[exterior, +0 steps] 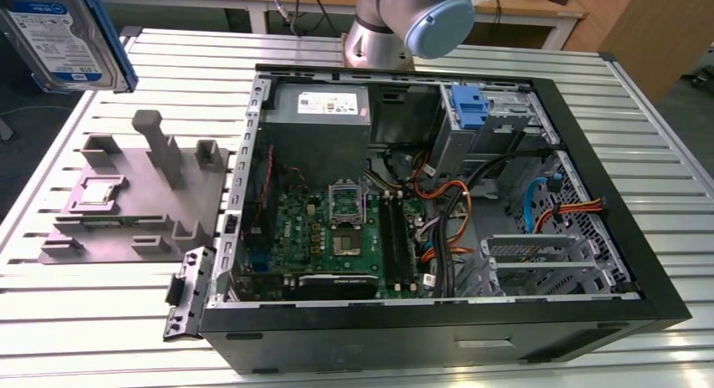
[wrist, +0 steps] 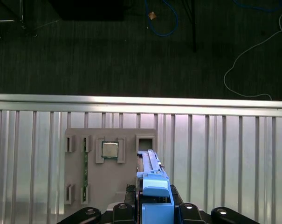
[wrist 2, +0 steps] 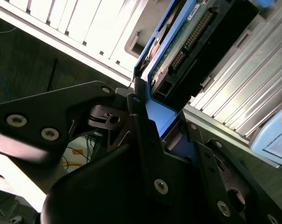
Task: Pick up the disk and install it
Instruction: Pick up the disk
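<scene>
The disk (exterior: 62, 37) hangs in the air at the exterior view's far upper left, high above the grey fixture (exterior: 134, 196), with its white-and-blue label and a blue side rail showing. In the first wrist view the disk (wrist: 152, 184) stands edge-on, its blue rail facing the camera, and my gripper (wrist: 154, 211) is shut on it from both sides. In the second wrist view the disk (wrist 2: 187, 37) shows its green circuit-board side, and my gripper (wrist 2: 166, 135) clamps the blue rail end.
The open computer case (exterior: 624, 262) lies on the slatted metal table (exterior: 100, 321), with a blue bracket (exterior: 474, 112) in its drive bay at the back. The grey fixture (wrist: 108, 163) below the disk holds a processor chip (wrist: 109, 150). The arm's base (exterior: 407, 20) stands behind the case.
</scene>
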Robot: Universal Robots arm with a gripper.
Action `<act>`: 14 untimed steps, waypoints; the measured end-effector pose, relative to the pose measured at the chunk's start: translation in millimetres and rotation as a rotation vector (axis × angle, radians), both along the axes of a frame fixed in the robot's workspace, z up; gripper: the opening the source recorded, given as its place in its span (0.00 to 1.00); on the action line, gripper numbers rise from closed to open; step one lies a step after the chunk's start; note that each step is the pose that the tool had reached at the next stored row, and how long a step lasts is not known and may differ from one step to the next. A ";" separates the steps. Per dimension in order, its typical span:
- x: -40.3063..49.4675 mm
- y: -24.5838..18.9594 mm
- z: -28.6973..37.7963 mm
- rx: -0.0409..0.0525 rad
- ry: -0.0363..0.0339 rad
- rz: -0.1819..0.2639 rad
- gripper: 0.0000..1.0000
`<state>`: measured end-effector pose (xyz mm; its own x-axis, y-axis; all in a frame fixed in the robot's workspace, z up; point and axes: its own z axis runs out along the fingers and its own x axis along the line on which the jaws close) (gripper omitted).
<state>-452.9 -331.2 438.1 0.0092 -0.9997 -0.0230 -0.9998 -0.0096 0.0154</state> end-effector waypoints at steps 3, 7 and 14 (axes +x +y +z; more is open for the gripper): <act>0.4 0.1 0.2 -0.0001 0.0003 0.000 0.36; 6.0 0.0 0.0 0.0000 0.0000 0.000 0.36; 7.1 0.0 1.6 0.0000 0.0001 0.000 0.36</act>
<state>-445.9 -331.1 439.8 0.0092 -0.9997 -0.0230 -0.9998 -0.0096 0.0156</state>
